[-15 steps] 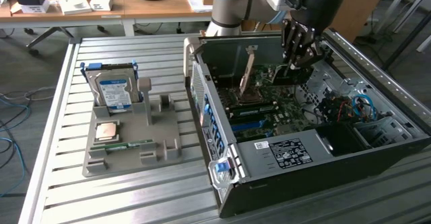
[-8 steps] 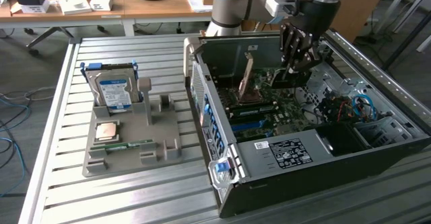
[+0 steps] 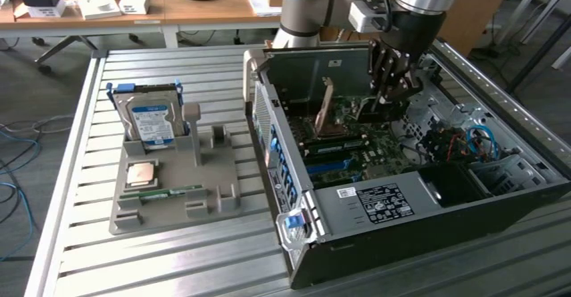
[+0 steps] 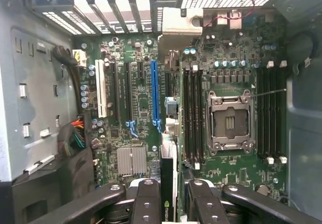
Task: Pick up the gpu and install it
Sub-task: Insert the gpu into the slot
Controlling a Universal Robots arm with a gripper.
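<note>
Grip comes first: the claw (image 3: 392, 86) is closed partway, its fingers (image 4: 148, 196) pressing on the two flat faces of the gpu (image 4: 168, 171), which it holds edge-on inside the open computer case (image 3: 375, 243), above the motherboard (image 4: 141, 108). The card hangs close to the long blue slot (image 4: 153, 90) and is not seated in any slot that can be seen. Judged by its look, it is a thin, stiff and light board that will not sag in the hold. It is probably fragile, though: small soldered parts and a contact edge would take badly to scraping or a skewed push. The flat faces near the upper edge, where the claw has it, seem the sound place to hold it, leaving the connector edge and the bracket end free. Smooth faces could let it slip or tilt if pressed down off-line. As for writing, a small pale mark on the card between the fingers looks like the Nvidia eye logo, though I would not swear to it. On the slatted desk (image 3: 71, 176) a grey tray (image 3: 210, 207) carries a hard drive (image 3: 152, 120) with a blue label, and the case bears a white sticker (image 3: 384, 201). Neither text can be read.
</note>
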